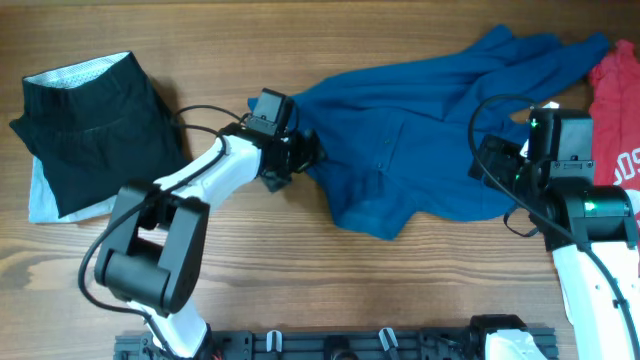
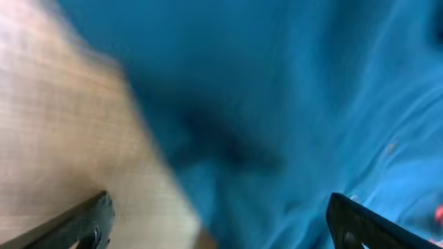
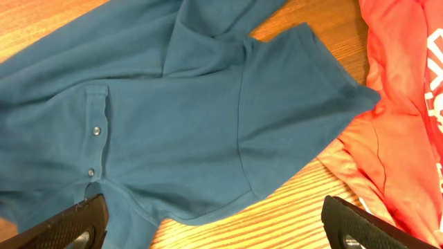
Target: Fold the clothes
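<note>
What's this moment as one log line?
left fingers: open, at edge of crumpled deep-blue collared shirt | right fingers: open above it | black garment, red T-shirt: untouched aside

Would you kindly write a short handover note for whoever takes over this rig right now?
Left gripper: open, at the left edge of the blue shirt, holding nothing.
Right gripper: open, above the shirt's right side, holding nothing.
Things: the blue shirt lies crumpled in the middle, the black garment lies compact at the left, and the red T-shirt is bunched at the right edge.
Done: the black garment looks folded.
Left: the blue shirt and red T-shirt.
</note>
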Motion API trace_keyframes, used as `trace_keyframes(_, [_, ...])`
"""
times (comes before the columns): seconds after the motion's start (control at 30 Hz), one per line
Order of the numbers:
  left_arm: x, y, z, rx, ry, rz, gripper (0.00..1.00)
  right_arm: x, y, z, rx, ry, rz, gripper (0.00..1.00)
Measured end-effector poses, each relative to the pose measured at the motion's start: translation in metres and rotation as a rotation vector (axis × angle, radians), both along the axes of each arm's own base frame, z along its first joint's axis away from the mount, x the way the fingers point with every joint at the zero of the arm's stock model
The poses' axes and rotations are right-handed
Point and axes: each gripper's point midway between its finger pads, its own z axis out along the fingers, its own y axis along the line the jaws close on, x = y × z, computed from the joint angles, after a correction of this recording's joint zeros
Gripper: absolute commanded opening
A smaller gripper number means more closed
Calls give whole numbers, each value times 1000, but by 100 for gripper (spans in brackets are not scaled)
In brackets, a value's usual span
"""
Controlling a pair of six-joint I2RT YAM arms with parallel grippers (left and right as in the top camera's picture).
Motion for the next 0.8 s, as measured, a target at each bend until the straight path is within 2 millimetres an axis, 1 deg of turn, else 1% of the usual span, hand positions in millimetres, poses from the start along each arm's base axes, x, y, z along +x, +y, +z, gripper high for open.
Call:
trace_keyframes(0.07, [10, 0, -1, 1, -32, 26, 92, 0, 0, 0, 0, -1, 0, 100])
trace_keyframes(0.1, [16, 1, -1, 8, -56, 39, 89, 0, 0, 0, 0, 0, 0, 100])
trace_keyframes(0.17, [25, 1, -1, 12, -86, 55, 78, 0, 0, 0, 0, 0, 0, 100])
trace_keyframes(0.2, [28, 2, -1, 14, -95, 65, 68, 0, 0, 0, 0, 0, 0, 100])
trace_keyframes(0.27, [34, 2, -4, 18, -110, 77, 34, 0, 0, 0, 0, 0, 0, 100])
trace_keyframes(0.3, [35, 2, -7, 23, -111, 79, 21, 0, 0, 0, 0, 0, 0, 100])
trace_keyframes(0.33, [35, 3, -9, 27, -108, 84, 11, 0, 0, 0, 0, 0, 0, 100])
trace_keyframes(0.37, [36, 5, -13, 36, -105, 88, 4, 0, 0, 0, 0, 0, 0, 100])
trace_keyframes(0.43, [37, 6, -18, 43, -102, 94, 4, 0, 0, 0, 0, 0, 0, 100])
trace_keyframes(0.57, [42, 6, -17, 46, -131, 82, 4, 0, 0, 0, 0, 0, 0, 100])
trace_keyframes(0.67, [44, 13, -18, 72, -146, 54, 4, 0, 0, 0, 0, 0, 0, 100])
trace_keyframes(0.7, [45, 17, -18, 87, -146, 46, 4, 0, 0, 0, 0, 0, 0, 100])
trace_keyframes(0.8, [57, 50, -9, 168, -145, 59, 4, 0, 0, 0, 0, 1, 0, 100])
